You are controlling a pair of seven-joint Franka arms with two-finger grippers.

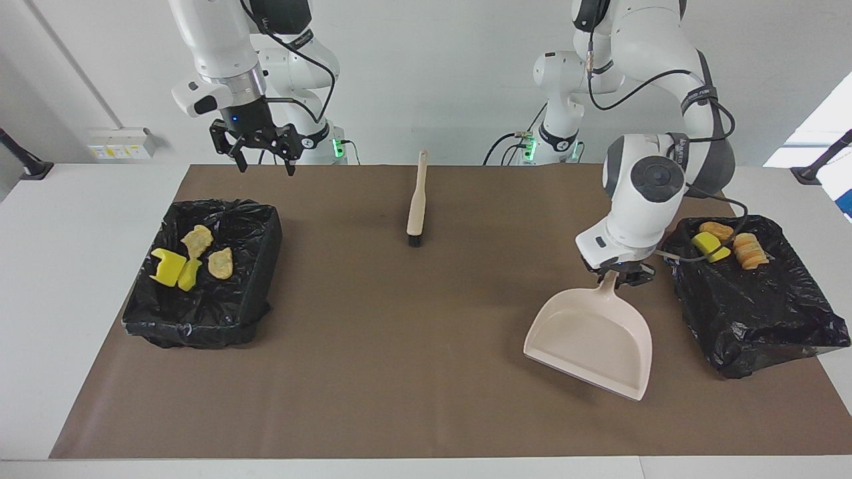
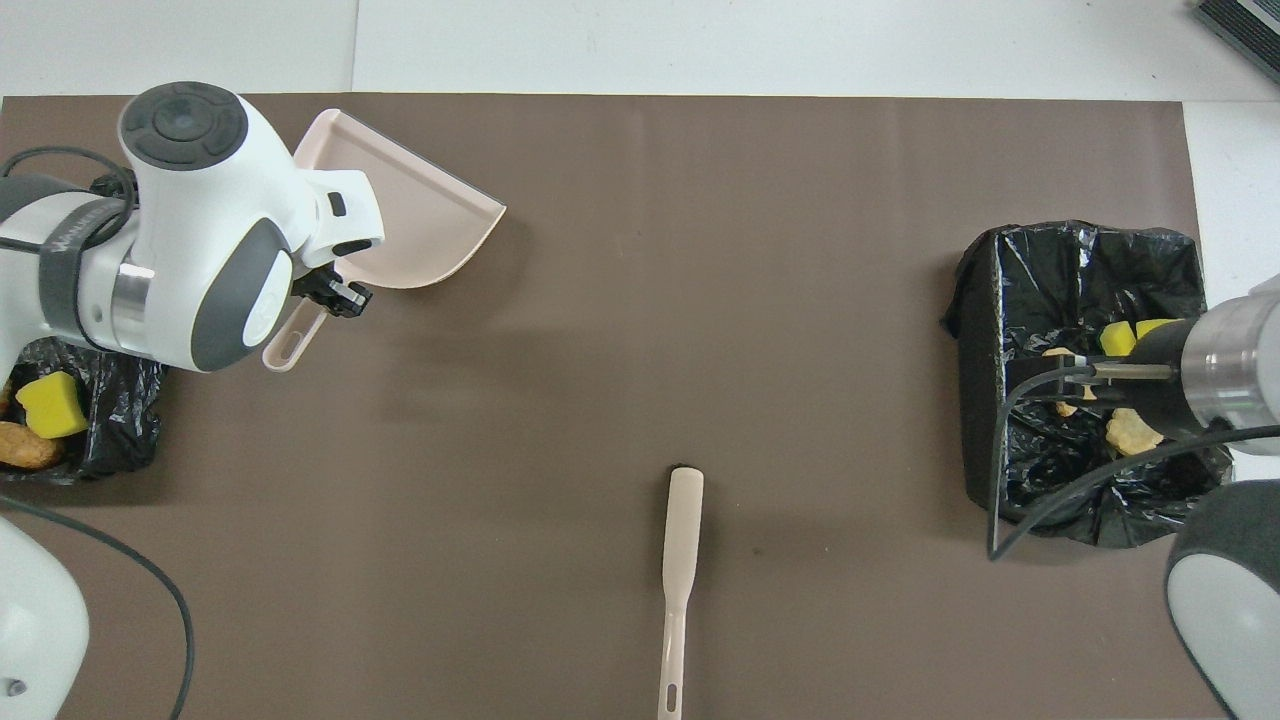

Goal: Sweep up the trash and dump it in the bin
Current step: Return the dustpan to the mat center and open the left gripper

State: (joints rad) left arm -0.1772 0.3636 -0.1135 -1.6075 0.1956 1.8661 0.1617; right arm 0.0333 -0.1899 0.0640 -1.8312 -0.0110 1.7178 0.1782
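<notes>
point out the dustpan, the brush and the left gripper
dustpan (image 1: 592, 342): facing view, on the middle of its empty pan.
brush (image 1: 417, 203): facing view, on its pale handle, above the dark bristles.
left gripper (image 1: 619, 278): facing view, where it clamps the dustpan's handle.

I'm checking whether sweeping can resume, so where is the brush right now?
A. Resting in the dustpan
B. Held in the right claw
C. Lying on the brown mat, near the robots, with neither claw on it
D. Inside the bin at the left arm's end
C: the brush lies flat on the brown mat, untouched; the left claw holds the dustpan, and the right claw hangs open with nothing in it.
</notes>
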